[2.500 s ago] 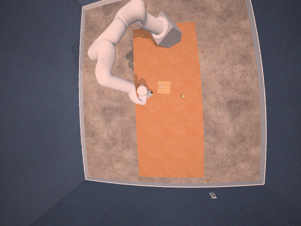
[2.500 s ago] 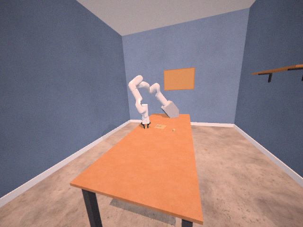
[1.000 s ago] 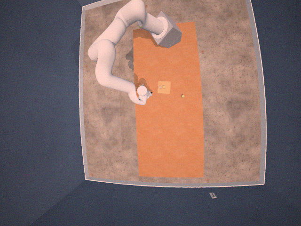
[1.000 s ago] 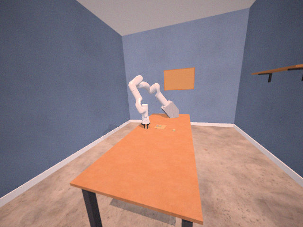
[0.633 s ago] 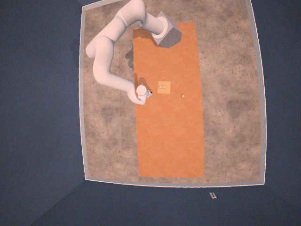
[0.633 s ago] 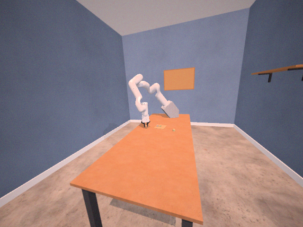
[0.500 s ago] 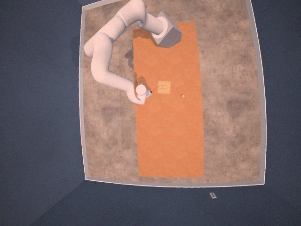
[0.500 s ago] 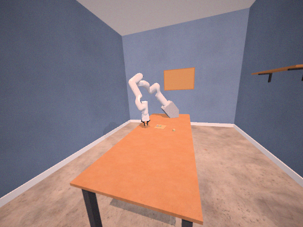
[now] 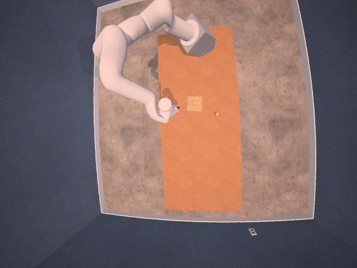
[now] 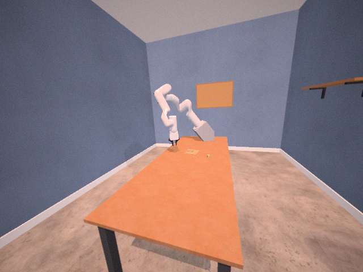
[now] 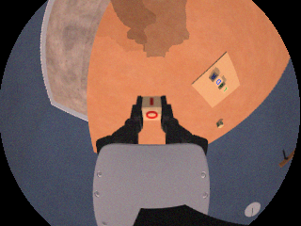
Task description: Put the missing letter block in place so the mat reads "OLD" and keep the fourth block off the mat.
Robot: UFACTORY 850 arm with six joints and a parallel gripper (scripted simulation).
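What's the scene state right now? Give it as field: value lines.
end effector: shut on block with red O, lifted above the table
mat: flat on the table, two blocks on it
blocks on mat: side by side, letters too small to read
fourth block: off the mat, on the table
arm position: at the table's edge, beside the mat
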